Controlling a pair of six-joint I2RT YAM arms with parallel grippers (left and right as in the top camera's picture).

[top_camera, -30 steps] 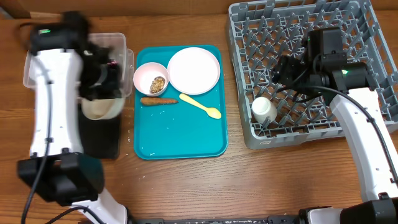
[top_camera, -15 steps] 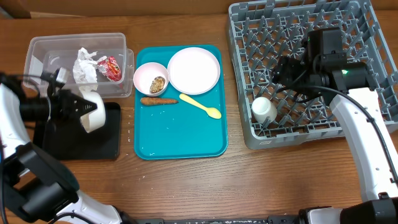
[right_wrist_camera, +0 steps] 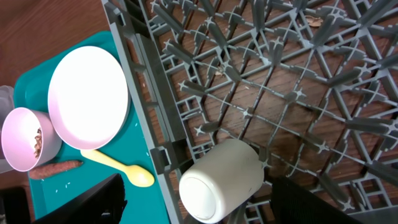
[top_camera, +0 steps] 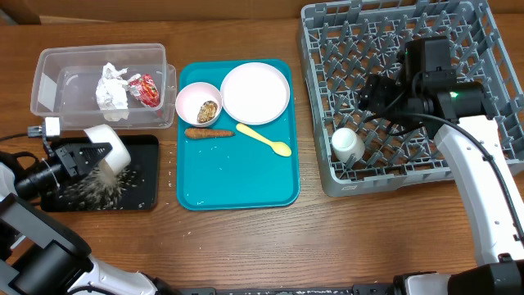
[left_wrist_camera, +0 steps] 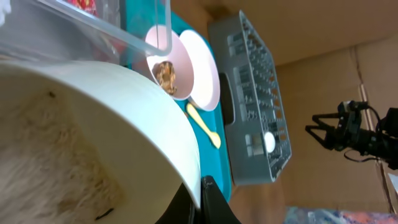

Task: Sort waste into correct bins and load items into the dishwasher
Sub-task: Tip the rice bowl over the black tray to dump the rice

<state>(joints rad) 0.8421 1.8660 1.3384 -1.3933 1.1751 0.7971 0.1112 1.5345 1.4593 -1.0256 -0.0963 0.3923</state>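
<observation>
Left gripper (top_camera: 92, 153), clamped shut on a small pale bowl (top_camera: 112, 146), tips it to dump loose white rice grains (top_camera: 97, 187) into the shallow black rectangular tray (top_camera: 146, 176) left of the teal tray (top_camera: 237, 176) — right gripper (top_camera: 372, 92) hangs wide apart and empty over the grey lattice dish rack (top_camera: 483, 33) to its right

Teal tray (top_camera: 237, 180): plain teal. Dish rack (top_camera: 483, 57): grey lattice. Black tray (top_camera: 147, 156): speckled with white rice grains (top_camera: 98, 188). Wrapper (top_camera: 148, 88): red and silver. Crumpled paper (top_camera: 112, 88): white. Spoon (top_camera: 264, 138): yellow. Plate (top_camera: 255, 92): pinkish-white. Food stick (top_camera: 208, 133): orange-brown. Cup (top_camera: 347, 146): white. Bowl at the black tray (top_camera: 110, 147): cream-white.
</observation>
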